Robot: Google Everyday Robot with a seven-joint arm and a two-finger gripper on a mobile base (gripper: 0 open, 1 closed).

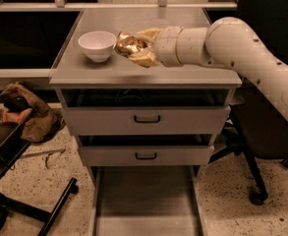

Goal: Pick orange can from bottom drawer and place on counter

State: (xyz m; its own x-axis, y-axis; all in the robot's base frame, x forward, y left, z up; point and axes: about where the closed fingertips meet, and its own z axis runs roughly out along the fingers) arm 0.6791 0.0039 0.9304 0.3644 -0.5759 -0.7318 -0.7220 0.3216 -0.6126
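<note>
Speckled beige terrazzo floor [237,191]. Black swivel office chair [266,141] at right, castors on floor. Crumpled brown fabric heap [30,114] on floor at left, below pale horizontal ledge [15,73]. Black metal wheeled frame [40,213] lower left. Pale rail [133,6] along back. Dim warm light. Gripper [134,47] clamped on orange can [126,44], over counter [148,18].

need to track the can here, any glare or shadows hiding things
Camera view: warm, dim light; the orange can, held in the pincer over the counter beside the white bowl, shows bright glints; the slot under the counter is deep shadow; the bottom drawer floor is evenly lit.
</note>
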